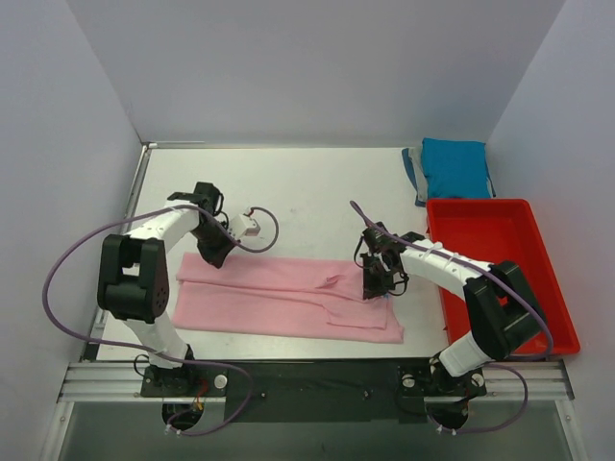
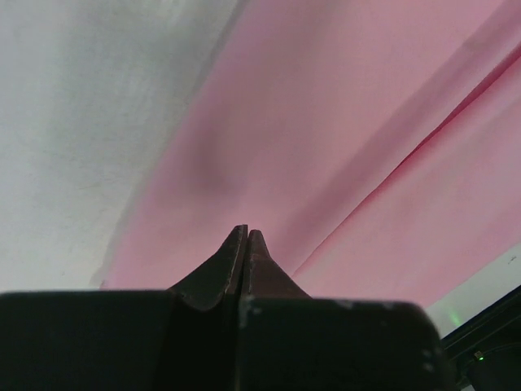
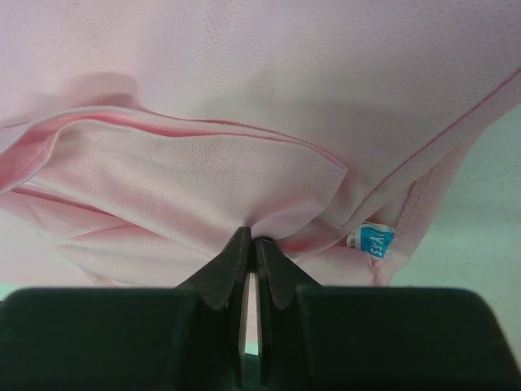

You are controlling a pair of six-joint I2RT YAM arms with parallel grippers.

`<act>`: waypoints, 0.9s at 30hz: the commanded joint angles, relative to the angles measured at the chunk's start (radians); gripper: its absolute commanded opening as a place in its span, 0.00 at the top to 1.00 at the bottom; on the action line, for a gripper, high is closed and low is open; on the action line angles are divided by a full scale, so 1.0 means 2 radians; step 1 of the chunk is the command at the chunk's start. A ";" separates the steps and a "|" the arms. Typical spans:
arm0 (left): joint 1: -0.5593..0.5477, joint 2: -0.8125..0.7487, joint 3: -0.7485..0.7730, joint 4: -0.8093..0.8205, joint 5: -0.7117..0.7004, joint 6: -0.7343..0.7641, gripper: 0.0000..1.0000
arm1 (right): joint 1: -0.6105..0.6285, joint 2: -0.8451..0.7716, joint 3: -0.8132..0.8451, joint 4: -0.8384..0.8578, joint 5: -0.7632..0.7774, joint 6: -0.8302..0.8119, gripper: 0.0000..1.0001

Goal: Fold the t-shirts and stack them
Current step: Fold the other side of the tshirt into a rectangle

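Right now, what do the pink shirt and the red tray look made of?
The pink shirt: soft matte knit, probably cotton or a blend; fine mesh-like texture and limp creases show. The red tray: likely rigid plastic; smooth, evenly coloured, moulded rim.

This is a robotics lab test cell: plain white panels close in a white-topped table at 9, 12 and 3 o'clock. At 6 o'clock, a left arm and right arm are bolted to an aluminium rail, trailing loose purple cables.

Pale grey walls enclose white table; even light.
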 commanded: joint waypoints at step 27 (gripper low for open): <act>-0.004 -0.064 0.070 0.013 0.115 -0.144 0.64 | 0.041 0.003 0.096 0.006 -0.065 -0.010 1.00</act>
